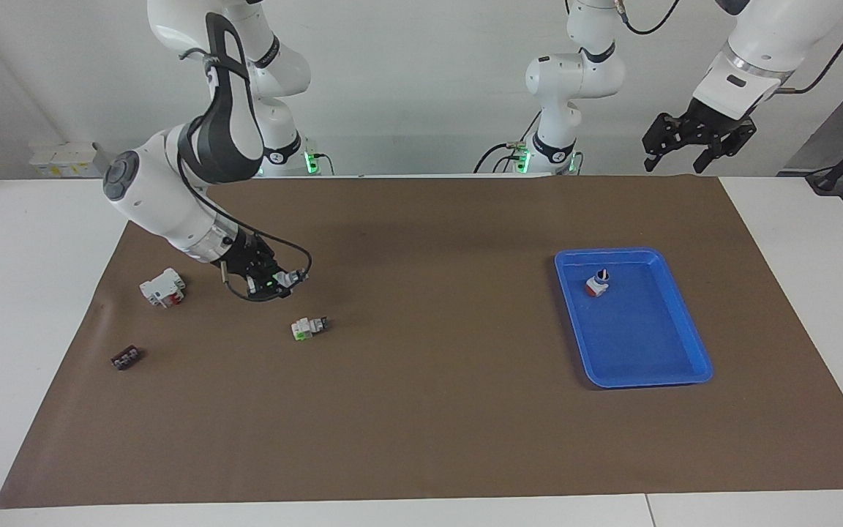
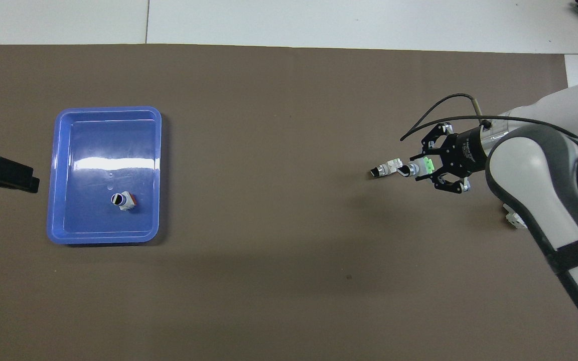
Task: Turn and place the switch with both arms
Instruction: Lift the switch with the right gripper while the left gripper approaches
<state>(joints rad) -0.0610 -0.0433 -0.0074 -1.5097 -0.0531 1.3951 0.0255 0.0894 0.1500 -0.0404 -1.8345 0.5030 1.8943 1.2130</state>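
- brown mat (image 1: 421, 410) is covering the white bench (image 1: 26, 293).
- right gripper (image 1: 279, 281): fingers are clamping the switch (image 1: 288, 279), lifted over the mat beside its twin (image 1: 309, 326).
- looking light, rigid, slick; white body seems the safest hold.
- left gripper (image 1: 692, 143) is waiting, fingers spread.

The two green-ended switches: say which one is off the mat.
The switch in the right gripper, held above the mat; the other switch lies free on it.
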